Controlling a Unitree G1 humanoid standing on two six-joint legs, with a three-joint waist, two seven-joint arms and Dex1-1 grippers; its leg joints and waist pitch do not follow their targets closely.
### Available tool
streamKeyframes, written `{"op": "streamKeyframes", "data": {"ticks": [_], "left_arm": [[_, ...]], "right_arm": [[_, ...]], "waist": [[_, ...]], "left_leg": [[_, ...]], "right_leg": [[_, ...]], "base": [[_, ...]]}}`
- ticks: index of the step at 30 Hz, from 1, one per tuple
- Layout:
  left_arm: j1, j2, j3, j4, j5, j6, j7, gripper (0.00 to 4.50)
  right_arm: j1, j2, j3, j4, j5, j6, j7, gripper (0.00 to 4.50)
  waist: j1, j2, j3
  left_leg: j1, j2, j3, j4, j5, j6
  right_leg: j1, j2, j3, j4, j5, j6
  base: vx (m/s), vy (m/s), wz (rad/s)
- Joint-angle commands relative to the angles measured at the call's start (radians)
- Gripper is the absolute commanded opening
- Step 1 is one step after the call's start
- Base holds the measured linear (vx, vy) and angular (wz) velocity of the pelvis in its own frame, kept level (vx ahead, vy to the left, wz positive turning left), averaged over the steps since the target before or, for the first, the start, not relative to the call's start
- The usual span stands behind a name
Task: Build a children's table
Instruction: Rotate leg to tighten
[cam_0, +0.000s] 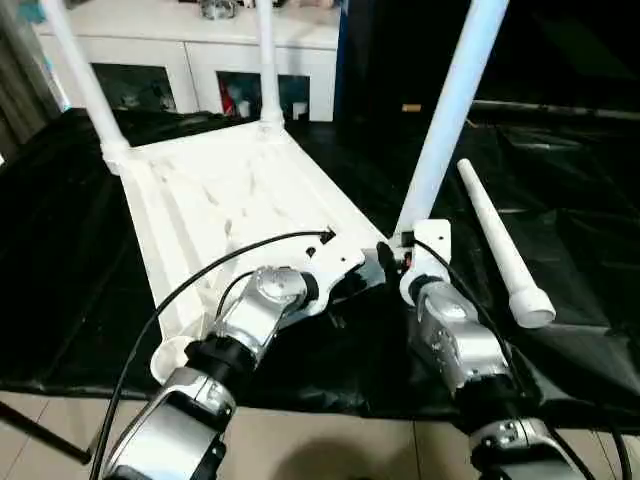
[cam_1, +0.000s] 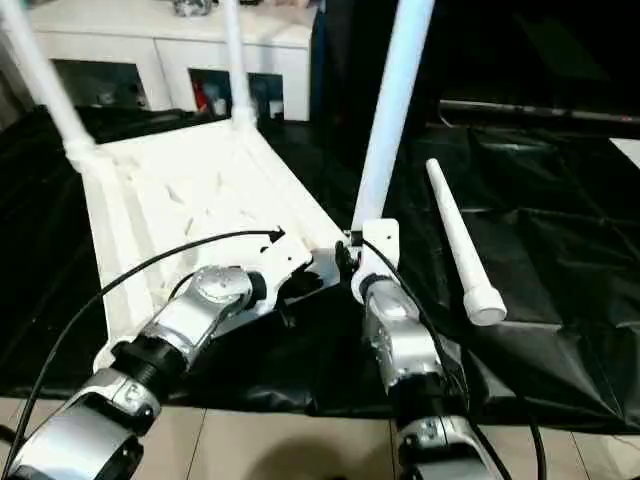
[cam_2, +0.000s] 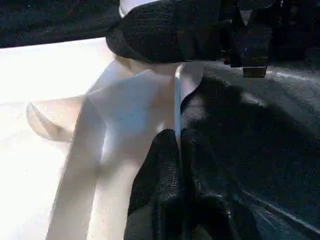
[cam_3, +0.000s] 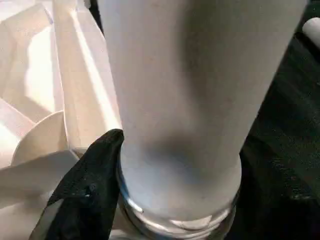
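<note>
The children's table top (cam_0: 220, 190) lies upside down on black cloth, ribbed side up. Two white legs (cam_0: 85, 80) (cam_0: 268, 60) stand in its far corner sockets. A third leg (cam_0: 450, 110) rises slanted from the near right corner, and my right gripper (cam_0: 395, 250) is opening around its base; one black finger (cam_3: 95, 185) touches the tube (cam_3: 190, 100). My left gripper (cam_2: 179, 145) is shut on the thin rim (cam_2: 177, 95) of the top beside that corner. A fourth leg (cam_0: 500, 245) lies loose on the cloth to the right.
A white glass-door cabinet (cam_0: 200, 60) stands behind the table top. The black cloth (cam_0: 580, 230) covers the work surface, with its front edge and light floor tiles (cam_0: 330, 440) near my forearms. A black cable (cam_0: 180, 290) loops over my left arm.
</note>
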Motion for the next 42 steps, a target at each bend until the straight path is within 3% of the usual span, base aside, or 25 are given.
{"op": "streamKeyframes", "data": {"ticks": [1,3,4,6,9,13,18,21,25,29,30,33,34,36,42], "left_arm": [[-0.013,0.003,-0.004,0.012,0.013,-0.010,0.012,0.00],[-0.012,0.011,-0.002,0.006,0.008,-0.010,-0.007,0.00],[-0.009,0.021,-0.001,0.002,0.002,-0.021,-0.029,0.00],[-0.007,0.026,-0.001,0.000,-0.002,-0.027,-0.040,0.00],[0.012,0.072,-0.012,-0.024,-0.012,-0.063,-0.126,0.00],[0.036,0.128,-0.024,-0.061,-0.028,-0.088,-0.230,0.00],[0.077,0.215,-0.029,-0.123,-0.089,-0.166,-0.427,0.00],[0.088,0.243,-0.028,-0.154,-0.113,-0.149,-0.492,0.00],[0.111,0.293,-0.036,-0.192,-0.132,-0.141,-0.577,0.00],[0.120,0.308,-0.037,-0.200,-0.136,-0.145,-0.597,0.00],[0.125,0.313,-0.034,-0.202,-0.138,-0.147,-0.599,0.00],[0.130,0.317,-0.029,-0.207,-0.139,-0.143,-0.599,0.00],[0.130,0.317,-0.029,-0.207,-0.139,-0.143,-0.599,0.00],[0.136,0.320,-0.026,-0.217,-0.140,-0.138,-0.602,0.00],[0.144,0.326,-0.024,-0.234,-0.141,-0.129,-0.603,0.00]], "right_arm": [[0.005,0.039,0.026,0.010,0.040,0.001,0.070,3.50],[0.006,0.032,0.019,-0.016,0.053,0.013,0.089,3.71],[0.011,0.009,0.023,-0.058,0.062,0.033,0.128,3.71],[0.014,-0.005,0.028,-0.081,0.064,0.043,0.149,3.92],[0.064,-0.105,0.087,-0.219,0.082,0.153,0.312,3.98],[0.119,-0.212,0.133,-0.336,0.084,0.206,0.442,3.98],[0.201,-0.383,0.202,-0.479,0.084,0.237,0.643,3.98],[0.217,-0.424,0.213,-0.512,0.094,0.244,0.702,3.98],[0.231,-0.456,0.221,-0.562,0.122,0.281,0.754,3.98],[0.230,-0.462,0.224,-0.562,0.125,0.282,0.763,3.98],[0.228,-0.465,0.227,-0.556,0.124,0.282,0.769,3.73],[0.228,-0.464,0.228,-0.556,0.127,0.289,0.782,3.60],[0.228,-0.464,0.228,-0.556,0.127,0.289,0.782,3.48],[0.230,-0.462,0.237,-0.554,0.120,0.286,0.789,3.27],[0.236,-0.462,0.253,-0.555,0.115,0.283,0.790,2.83]], "waist": [[-0.004,0.004,-0.054],[-0.003,0.000,-0.056],[-0.002,0.006,-0.056],[0.002,-0.001,-0.061],[0.017,0.001,-0.067],[0.027,0.011,-0.065],[0.042,0.009,-0.061],[0.049,0.009,-0.061],[0.067,0.008,-0.063],[0.070,0.010,-0.062],[0.071,0.006,-0.062],[0.072,0.007,-0.062],[0.073,0.000,-0.063],[0.073,-0.001,-0.063],[0.073,0.001,-0.063]], "left_leg": [[-0.009,0.006,0.000,-0.070,-0.268,0.061],[-0.019,0.005,-0.001,-0.071,-0.246,0.063],[-0.016,0.003,0.001,-0.069,-0.236,0.065],[-0.026,0.002,0.002,-0.068,-0.195,0.075],[-0.034,0.005,0.003,-0.065,-0.115,0.106],[-0.030,0.010,0.006,-0.066,-0.113,0.111],[-0.022,0.012,0.010,-0.070,-0.151,0.097],[-0.020,0.016,0.009,-0.072,-0.152,0.092],[-0.019,0.020,0.009,-0.074,-0.124,0.084],[-0.020,0.020,0.011,-0.074,-0.109,0.083],[-0.019,0.019,0.012,-0.074,-0.112,0.079],[-0.020,0.017,0.013,-0.073,-0.109,0.078],[-0.021,0.018,0.013,-0.074,-0.103,0.079],[-0.021,0.017,0.013,-0.073,-0.099,0.081],[-0.022,0.018,0.014,-0.073,-0.086,0.083]], "right_leg": [[0.038,-0.074,0.053,-0.080,-0.498,0.006],[0.043,-0.072,0.057,-0.070,-0.478,-0.003],[0.040,-0.072,0.061,-0.068,-0.474,-0.011],[0.044,-0.069,0.070,-0.057,-0.435,-0.025],[0.048,-0.064,0.081,-0.037,-0.341,-0.058],[0.045,-0.066,0.085,-0.033,-0.328,-0.071],[0.039,-0.065,0.087,-0.041,-0.378,-0.055],[0.037,-0.065,0.089,-0.039,-0.376,-0.058],[0.039,-0.068,0.094,-0.030,-0.344,-0.071],[0.038,-0.066,0.097,-0.027,-0.315,-0.083],[0.038,-0.067,0.096,-0.026,-0.324,-0.082],[0.038,-0.066,0.096,-0.028,-0.328,-0.076],[0.040,-0.067,0.096,-0.026,-0.330,-0.073],[0.039,-0.067,0.097,-0.026,-0.336,-0.069],[0.038,-0.066,0.098,-0.024,-0.326,-0.070]], "base": [[0.000,0.000,0.00],[0.000,0.000,0.00],[0.000,0.000,0.00],[0.000,0.000,0.00],[0.000,0.000,0.00],[0.000,0.000,0.00],[0.000,0.000,0.00],[0.000,0.000,0.00],[0.000,0.000,0.00],[0.000,0.000,0.00],[0.000,0.000,0.00],[0.000,0.000,0.00],[0.000,0.000,0.00],[0.000,0.000,0.00],[0.000,0.000,0.00]]}}
